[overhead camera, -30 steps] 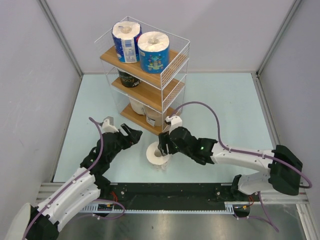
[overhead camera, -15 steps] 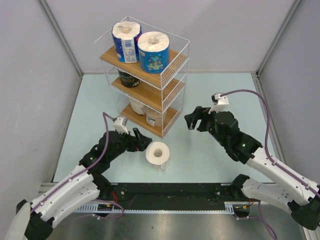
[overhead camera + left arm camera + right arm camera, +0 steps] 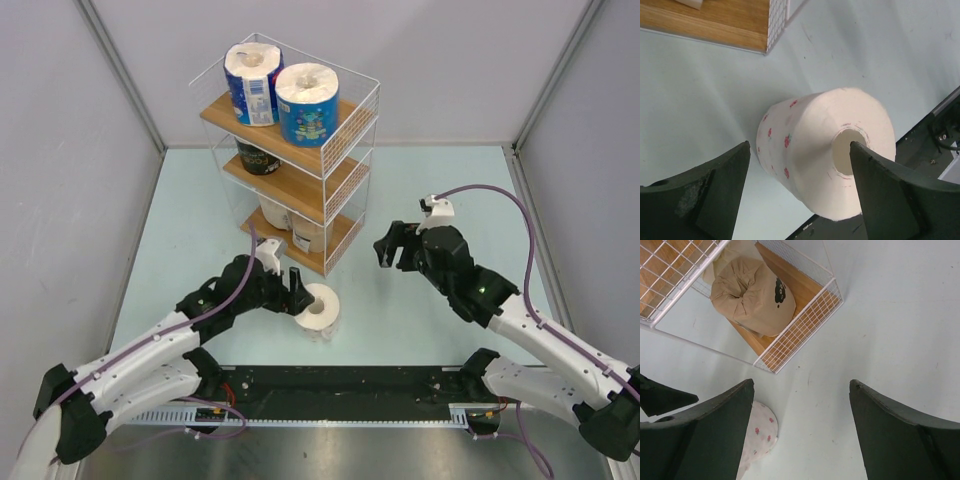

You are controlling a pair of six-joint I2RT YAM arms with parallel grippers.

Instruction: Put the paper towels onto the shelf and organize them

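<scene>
A white roll of paper towels (image 3: 318,308) with small red dots stands upright on the table in front of the shelf (image 3: 300,190). My left gripper (image 3: 297,292) is at its left side, open. In the left wrist view one finger is beside the roll (image 3: 825,155) and the other over its core hole, not gripping it. My right gripper (image 3: 392,245) hangs open and empty over the table, right of the shelf. The shelf's top board carries two blue-wrapped rolls (image 3: 252,85) (image 3: 307,105). A dark roll (image 3: 258,158) sits on the middle board. A cream roll (image 3: 273,212) and a tan roll (image 3: 752,295) sit on the bottom board.
The shelf's white wire frame (image 3: 800,330) stands close behind the dotted roll (image 3: 757,440). Grey walls close in the table at the left, back and right. The black base rail (image 3: 340,385) runs along the near edge.
My right gripper has let go of the dotted roll and drawn back up and to the right. My left gripper has moved right until one open finger is over the roll's core hole and the other beside the roll.
</scene>
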